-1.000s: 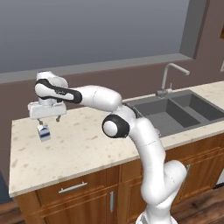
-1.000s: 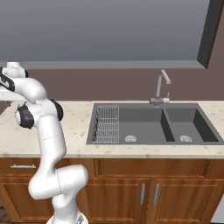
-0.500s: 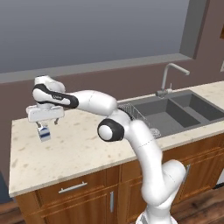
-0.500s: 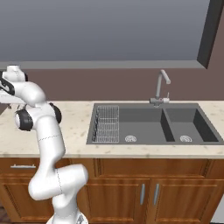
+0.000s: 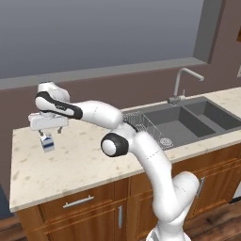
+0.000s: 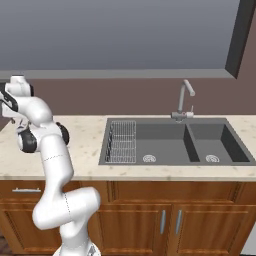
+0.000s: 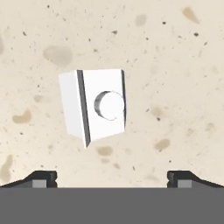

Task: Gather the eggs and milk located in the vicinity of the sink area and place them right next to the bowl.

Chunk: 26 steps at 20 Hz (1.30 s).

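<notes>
Your claw (image 5: 49, 132) is hanging over the far left stretch of the counter (image 5: 80, 155), jaws spread as wide as they go and holding nothing. The milk carton (image 5: 46, 143) stands on the counter right under it, just below the fingertips and not touching either one.

From the hand camera you're looking straight down on the carton's (image 7: 94, 106) top, round cap facing up at you. It sits ahead of the claw (image 7: 112, 177) and a bit toward the left finger rather than dead centre between the two, and it's turned slightly, so its edges don't line up square with the jaws. Speckled beige stone all around it.

The sink (image 5: 188, 122) is well off to the claw's right in the left base camera, with the wire rack (image 5: 141, 124) sitting in the near basin and the faucet (image 5: 181, 84) behind it. In the right base camera you get that same sink (image 6: 175, 142) front and centre.
</notes>
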{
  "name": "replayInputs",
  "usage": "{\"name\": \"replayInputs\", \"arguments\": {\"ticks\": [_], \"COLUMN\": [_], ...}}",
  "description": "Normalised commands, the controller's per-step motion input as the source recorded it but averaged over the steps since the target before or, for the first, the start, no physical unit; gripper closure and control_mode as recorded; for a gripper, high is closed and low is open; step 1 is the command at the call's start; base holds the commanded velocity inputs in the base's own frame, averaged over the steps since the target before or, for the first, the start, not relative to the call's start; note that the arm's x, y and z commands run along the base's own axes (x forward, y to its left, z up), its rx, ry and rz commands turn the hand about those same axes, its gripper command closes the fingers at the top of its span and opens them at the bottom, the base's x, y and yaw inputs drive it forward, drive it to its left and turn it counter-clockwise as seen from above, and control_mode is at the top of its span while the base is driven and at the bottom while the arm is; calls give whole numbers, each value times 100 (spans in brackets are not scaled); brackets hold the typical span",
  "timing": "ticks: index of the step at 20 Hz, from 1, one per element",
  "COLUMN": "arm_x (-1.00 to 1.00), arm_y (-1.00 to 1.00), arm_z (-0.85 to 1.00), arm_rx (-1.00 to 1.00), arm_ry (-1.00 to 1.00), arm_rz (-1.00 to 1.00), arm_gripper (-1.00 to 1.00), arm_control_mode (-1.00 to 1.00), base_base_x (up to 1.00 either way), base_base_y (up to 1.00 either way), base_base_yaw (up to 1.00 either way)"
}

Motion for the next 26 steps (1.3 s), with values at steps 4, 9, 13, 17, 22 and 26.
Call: {"name": "replayInputs", "arguments": {"ticks": [4,9,13,17,22,26], "arm_x": [18,16,13,16,15,21], "arm_y": [30,18,0,0,5,8], "arm_z": [-3,-6,-2,0,-2,-9], "arm_rx": [-7,-6,-1,-1,-4,-5], "arm_ry": [0,0,0,0,0,0], "arm_rz": [-2,-2,-3,-4,-5,-4], "arm_gripper": [-100,-100,-100,-100,-100,-100], "arm_control_mode": [-100,-100,-100,-100,-100,-100], "base_base_x": [0,0,0,0,0,0], "base_base_y": [0,0,0,0,0,0], "base_base_yaw": [0,0,0,0,0,0]}}
